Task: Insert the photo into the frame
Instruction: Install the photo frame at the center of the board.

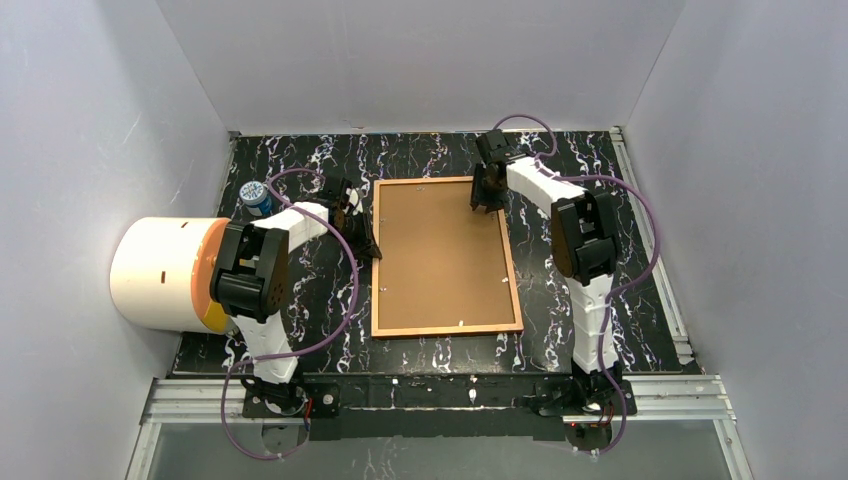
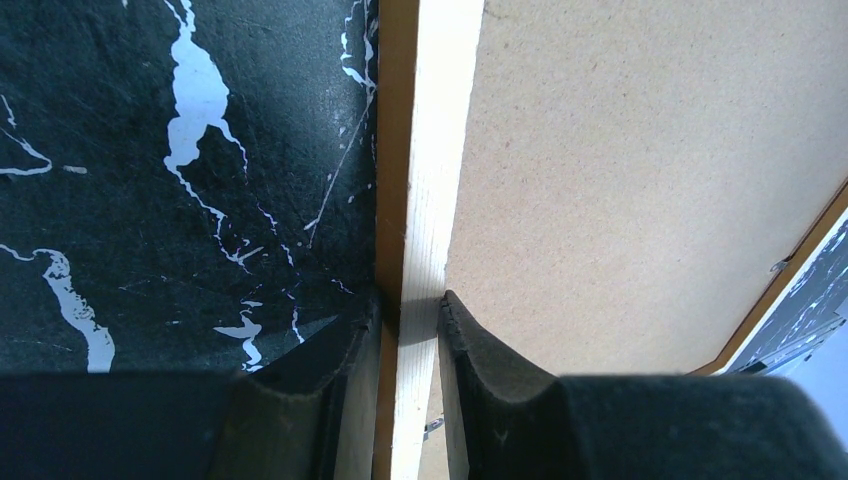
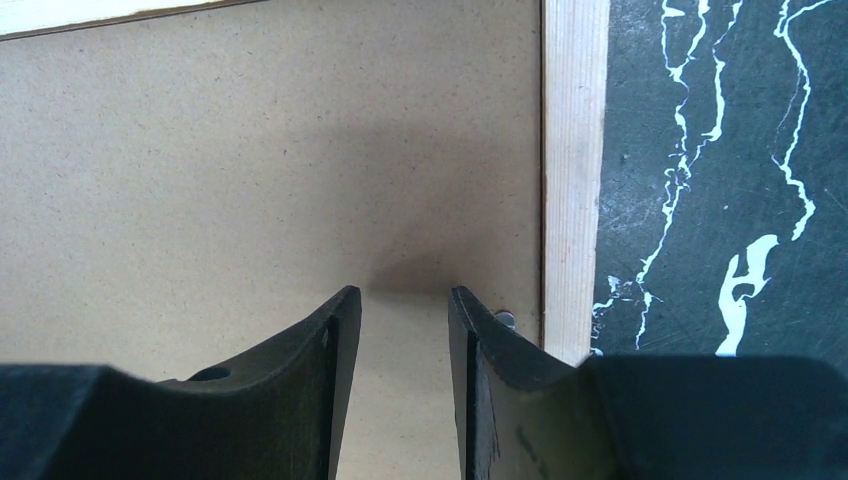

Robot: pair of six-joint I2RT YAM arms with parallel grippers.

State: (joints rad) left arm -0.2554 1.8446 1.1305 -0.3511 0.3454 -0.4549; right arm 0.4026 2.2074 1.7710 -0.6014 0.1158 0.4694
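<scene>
Frame (image 1: 447, 329): judged stiff, light, fragile, best held by rails; left gripper (image 2: 410, 310) pinches left rail, right gripper (image 3: 405, 300) slightly open, empty, over board (image 3: 250, 150).

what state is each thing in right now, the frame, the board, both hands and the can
frame: lying flat, board side up
backing board: seated flat inside the frame
photo: not in sight
left hand: shut on the frame's left rail
right hand: slightly open, over the board by the right rail, holding nothing
blue can: upright, left of the frame
</scene>
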